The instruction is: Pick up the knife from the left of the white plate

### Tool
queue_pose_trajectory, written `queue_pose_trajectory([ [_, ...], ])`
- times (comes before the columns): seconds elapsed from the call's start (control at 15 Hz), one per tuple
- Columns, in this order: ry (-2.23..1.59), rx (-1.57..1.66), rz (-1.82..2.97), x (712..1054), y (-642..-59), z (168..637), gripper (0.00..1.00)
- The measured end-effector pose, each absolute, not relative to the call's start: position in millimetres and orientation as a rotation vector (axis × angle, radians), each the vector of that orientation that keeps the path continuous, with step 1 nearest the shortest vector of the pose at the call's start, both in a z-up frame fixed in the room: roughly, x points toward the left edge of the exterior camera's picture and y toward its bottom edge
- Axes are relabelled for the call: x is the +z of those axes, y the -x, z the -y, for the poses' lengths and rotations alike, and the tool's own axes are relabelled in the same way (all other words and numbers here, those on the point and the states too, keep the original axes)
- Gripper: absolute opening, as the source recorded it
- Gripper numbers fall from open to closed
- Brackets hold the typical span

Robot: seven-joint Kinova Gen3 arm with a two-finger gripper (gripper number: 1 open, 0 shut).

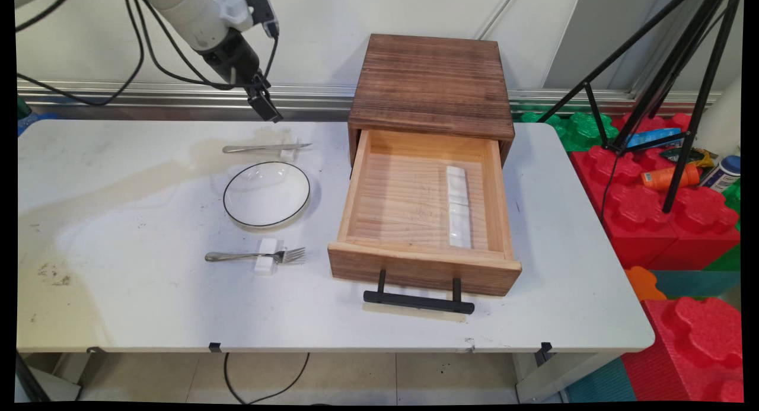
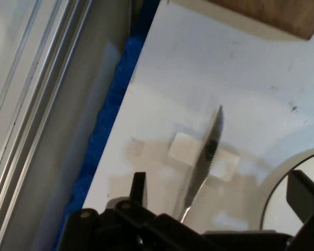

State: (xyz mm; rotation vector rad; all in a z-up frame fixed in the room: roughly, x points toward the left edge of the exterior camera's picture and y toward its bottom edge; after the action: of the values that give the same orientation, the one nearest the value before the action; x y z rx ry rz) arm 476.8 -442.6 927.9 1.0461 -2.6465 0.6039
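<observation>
**End effector open above the knife at the desk's far edge**

Your end effector (image 1: 265, 105) hangs in the air over the far side of the desk (image 1: 118, 292), empty, with its jaws spread wide; in the hand view one finger (image 2: 138, 188) stands left of the blade and the other at the right edge. The knife (image 1: 264, 147) lies just below it, near the back edge, blade resting across a small white rest (image 1: 289, 153) and handle pointing left. Just nearer you sits the black-rimmed plate (image 1: 267, 194), and beyond that a fork (image 1: 255, 256) on its own white block (image 1: 266, 256). To the right, the wooden drawer box (image 1: 430, 91) stands with its drawer (image 1: 421, 215) pulled out, a white ceramic strip (image 1: 458, 206) lying inside.

If you close on the knife, it is thin and lies low, so a grip looks easiest across its narrow width where the rest lifts it. Keep the jaws square to the blade and clear of the plate rim.
</observation>
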Motion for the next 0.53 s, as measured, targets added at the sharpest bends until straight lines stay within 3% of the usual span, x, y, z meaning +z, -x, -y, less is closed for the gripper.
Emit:
queue_pose_trajectory([
  [0.53, -0.955, 0.522, 2.82, 882.7, -496.9, 481.2, 1.0],
])
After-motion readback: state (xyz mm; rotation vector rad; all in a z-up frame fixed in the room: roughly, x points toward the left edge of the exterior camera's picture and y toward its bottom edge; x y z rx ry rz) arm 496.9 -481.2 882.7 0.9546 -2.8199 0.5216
